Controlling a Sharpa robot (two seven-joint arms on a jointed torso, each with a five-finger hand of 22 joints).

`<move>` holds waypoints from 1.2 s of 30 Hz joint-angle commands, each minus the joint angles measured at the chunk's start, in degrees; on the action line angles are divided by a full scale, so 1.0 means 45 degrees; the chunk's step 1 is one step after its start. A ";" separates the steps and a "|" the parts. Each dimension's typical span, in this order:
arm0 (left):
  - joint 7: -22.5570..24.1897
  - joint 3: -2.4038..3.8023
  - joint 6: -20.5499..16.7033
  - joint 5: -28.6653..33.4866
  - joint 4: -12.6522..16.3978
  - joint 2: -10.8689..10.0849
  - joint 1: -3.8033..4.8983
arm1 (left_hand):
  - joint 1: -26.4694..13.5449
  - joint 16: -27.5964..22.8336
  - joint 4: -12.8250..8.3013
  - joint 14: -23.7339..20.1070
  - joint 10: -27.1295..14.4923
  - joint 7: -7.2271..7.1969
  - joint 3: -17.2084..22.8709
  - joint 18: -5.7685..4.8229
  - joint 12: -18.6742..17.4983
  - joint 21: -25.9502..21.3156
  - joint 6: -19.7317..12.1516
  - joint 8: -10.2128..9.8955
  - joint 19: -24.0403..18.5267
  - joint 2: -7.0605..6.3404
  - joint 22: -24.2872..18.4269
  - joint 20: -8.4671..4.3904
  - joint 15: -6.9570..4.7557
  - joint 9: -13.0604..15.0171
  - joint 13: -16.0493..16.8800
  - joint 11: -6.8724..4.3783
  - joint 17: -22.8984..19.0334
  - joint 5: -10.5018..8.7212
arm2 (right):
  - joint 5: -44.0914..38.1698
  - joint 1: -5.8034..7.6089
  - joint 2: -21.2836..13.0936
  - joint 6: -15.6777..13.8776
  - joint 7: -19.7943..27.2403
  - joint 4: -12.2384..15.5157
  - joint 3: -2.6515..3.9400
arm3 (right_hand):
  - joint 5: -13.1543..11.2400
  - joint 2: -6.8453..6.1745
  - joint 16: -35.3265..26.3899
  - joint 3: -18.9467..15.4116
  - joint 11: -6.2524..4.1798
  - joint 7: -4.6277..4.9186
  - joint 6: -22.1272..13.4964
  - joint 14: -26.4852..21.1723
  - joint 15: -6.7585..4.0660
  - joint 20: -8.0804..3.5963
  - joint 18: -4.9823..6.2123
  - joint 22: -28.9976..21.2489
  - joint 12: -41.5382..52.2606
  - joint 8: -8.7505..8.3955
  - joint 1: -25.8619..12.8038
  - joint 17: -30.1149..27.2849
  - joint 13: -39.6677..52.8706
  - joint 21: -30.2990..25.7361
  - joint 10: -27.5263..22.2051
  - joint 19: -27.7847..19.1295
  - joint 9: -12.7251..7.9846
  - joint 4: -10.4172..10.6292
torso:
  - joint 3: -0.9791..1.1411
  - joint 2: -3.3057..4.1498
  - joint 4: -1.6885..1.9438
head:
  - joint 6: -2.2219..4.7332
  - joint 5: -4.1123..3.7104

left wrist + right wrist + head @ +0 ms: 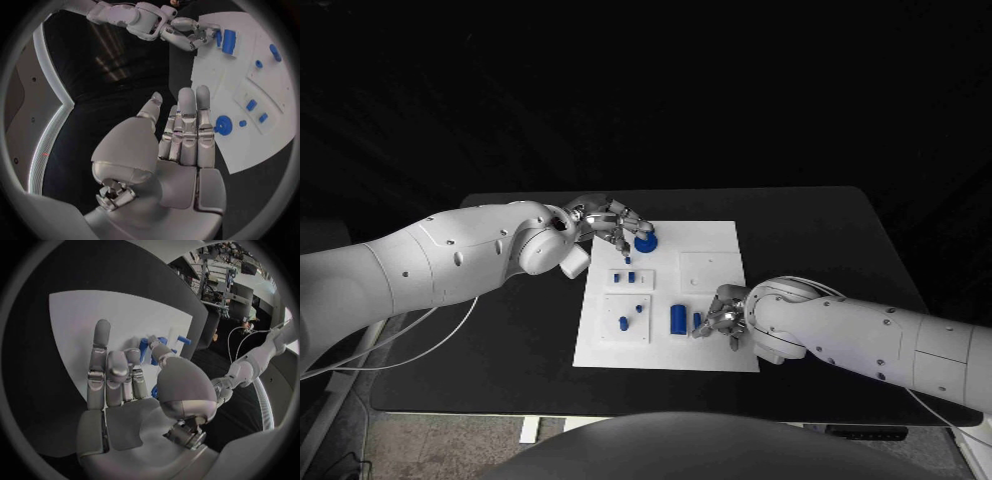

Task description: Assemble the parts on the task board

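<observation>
The white task board [708,352] lies in the middle of the black table. My left hand [607,224] hovers at the board's far left corner with its fingers [187,125] stretched out and nothing in them, right beside a round blue part [645,241] [223,125]. My right hand [723,316] is low over the board's near right part, its thumb [159,351] and fingers curled beside a small blue part [144,347] [697,321]. Just left of it a larger blue cylinder [678,318] [229,41] stands on the board.
Small blue parts [629,276] sit in a recess at the board's left, and others [623,322] lie nearer the front. A square recess [705,268] at the board's far right holds nothing. Bare black table [834,250] surrounds the board.
</observation>
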 commanded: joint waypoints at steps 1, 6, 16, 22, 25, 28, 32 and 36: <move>0.0033 0.0006 0.0228 -0.0034 0.0023 0.0023 0.0014 | 0.0118 -0.0061 0.0026 0.0045 -0.0070 0.0010 -0.0046 0.0029 0.0009 0.0056 -0.0074 0.0073 -0.0050 0.0032 -0.0011 0.0013 -0.0001 0.0016 0.0005 0.0029 0.0008 -0.0061 | -0.0021 -0.0003 0.0001 0.0116 -0.0003 -0.0059 0.0000 | -0.0024 0.0045 0.0031 -0.0054 0.0008 0.0001 0.0091 0.0036 -0.0028 -0.0037 -0.0197 -0.0017 0.0009 0.0057 -0.0052 0.0006 0.0009 0.0032 0.0030 0.0034 -0.0026 -0.0058 | -0.0012 0.0000 0.0002 | 0.0001 0.0008; 0.0017 0.0006 0.0247 -0.0040 0.0018 0.0014 0.0014 | 0.0118 -0.0061 0.0026 0.0045 -0.0070 0.0010 -0.0046 0.0029 0.0009 0.0056 -0.0074 0.0073 -0.0050 0.0032 -0.0011 0.0013 -0.0001 0.0016 0.0005 0.0029 0.0008 -0.0061 | -0.0102 -0.0003 0.0037 0.0655 -0.0156 -0.0089 0.0000 | -0.0027 0.0010 -0.0013 -0.0228 0.0020 0.0010 0.0090 0.0014 -0.0015 -0.0027 -0.0206 -0.0029 -0.0024 0.0063 0.0028 0.0006 0.0014 0.0004 -0.0018 -0.0003 -0.0039 -0.0123 | -0.0011 0.0002 0.0006 | 0.0001 -0.0011; 0.0002 0.0007 0.0273 -0.0043 0.0041 0.0004 0.0016 | 0.0118 -0.0061 0.0026 0.0045 -0.0070 0.0010 -0.0046 0.0029 0.0009 0.0056 -0.0074 0.0073 -0.0050 0.0032 -0.0011 0.0013 -0.0001 0.0016 0.0005 0.0029 0.0008 -0.0061 | -0.0396 -0.0033 0.0210 0.0952 -0.0273 -0.0225 0.0000 | -0.0026 0.0425 -0.0025 -0.1325 0.0009 -0.0019 0.0156 0.0027 -0.0016 -0.0024 -0.0198 -0.0020 -0.0011 0.0055 0.0758 0.0069 0.0113 -0.0003 0.0008 -0.0006 -0.0079 -0.0404 | 0.0005 0.0012 0.0009 | 0.0001 -0.0055; -0.0004 0.0007 0.0288 -0.0043 0.0038 -0.0001 0.0016 | 0.0118 -0.0061 0.0026 0.0045 -0.0070 0.0010 -0.0046 0.0029 0.0009 0.0056 -0.0074 0.0073 -0.0050 0.0032 -0.0011 0.0013 -0.0001 0.0016 0.0005 0.0029 0.0008 -0.0061 | -0.0390 -0.0048 0.0204 0.0918 -0.0192 -0.0265 0.0000 | -0.0018 0.0389 -0.0038 -0.1505 0.0016 -0.0005 0.0165 0.0033 -0.0017 -0.0027 -0.0206 -0.0020 -0.0035 0.0056 0.0585 0.0080 0.0112 -0.0005 0.0016 -0.0001 -0.0115 -0.0323 | -0.0007 -0.0002 0.0012 | 0.0001 -0.0049; -0.0001 0.0007 0.0280 -0.0044 0.0032 0.0000 0.0016 | 0.0118 -0.0061 0.0026 0.0045 -0.0070 0.0010 -0.0046 0.0029 0.0009 0.0056 -0.0074 0.0073 -0.0050 0.0032 -0.0011 0.0013 -0.0001 0.0016 0.0005 0.0029 0.0008 -0.0061 | -0.0308 -0.0050 0.0136 0.0857 -0.0069 -0.0228 0.0000 | 0.0063 0.0064 -0.0077 -0.1400 0.0057 0.0021 0.0145 0.0024 0.0033 0.0036 -0.0159 -0.0035 -0.0047 0.0054 0.0388 0.0046 0.0087 -0.0017 -0.0028 -0.0021 -0.0106 -0.0125 | -0.0003 -0.0006 0.0008 | 0.0001 -0.0040; 0.0004 0.0007 0.0267 -0.0045 0.0029 -0.0002 0.0016 | 0.0118 -0.0061 0.0026 0.0045 -0.0070 0.0010 -0.0046 0.0029 0.0009 0.0056 -0.0074 0.0073 -0.0050 0.0032 -0.0011 0.0013 -0.0001 0.0016 0.0005 0.0029 0.0008 -0.0061 | -0.0158 -0.0048 0.0021 0.0790 0.0098 -0.0170 0.0001 | 0.0260 -0.0395 -0.0107 -0.1227 0.0107 0.0087 0.0039 0.0003 0.0071 0.0079 -0.0122 -0.0050 -0.0032 0.0044 0.0111 0.0007 0.0076 -0.0022 -0.0059 -0.0039 -0.0105 0.0262 | -0.0012 -0.0016 0.0001 | 0.0001 -0.0034; 0.0019 0.0007 0.0237 -0.0045 0.0023 -0.0012 0.0016 | 0.0118 -0.0061 0.0026 0.0045 -0.0070 0.0010 -0.0046 0.0029 0.0009 0.0056 -0.0074 0.0073 -0.0050 0.0032 -0.0011 0.0013 -0.0001 0.0016 0.0005 0.0029 0.0008 -0.0061 | 0.0448 -0.0021 -0.0251 0.0775 0.0811 -0.0056 0.0021 | 0.0295 -0.1004 -0.0454 -0.1330 0.0301 0.0383 -0.0625 -0.0148 0.0222 0.0238 -0.0014 -0.0195 -0.0330 0.0049 0.0134 -0.0288 -0.0364 -0.0136 -0.0287 -0.0120 -0.0513 0.1164 | -0.0041 -0.0038 -0.0016 | 0.0001 -0.0006; 0.0088 0.0007 0.0165 -0.0045 0.0003 -0.0009 0.0016 | 0.0118 -0.0061 0.0026 0.0045 -0.0070 0.0010 -0.0046 0.0029 0.0009 0.0056 -0.0074 0.0073 -0.0050 0.0032 -0.0011 0.0013 -0.0001 0.0016 0.0005 0.0029 0.0008 -0.0061 | 0.1059 0.0097 -0.0529 0.0757 0.1809 0.0074 0.0080 | 0.0716 -0.0823 -0.0668 -0.2252 0.0474 0.0644 -0.1338 -0.0258 0.0365 0.0379 0.0082 -0.0365 -0.0389 0.0050 0.0253 -0.0500 -0.0608 -0.0248 -0.0430 -0.0164 -0.1474 0.1281 | -0.0032 -0.0045 -0.0030 | 0.0001 -0.0017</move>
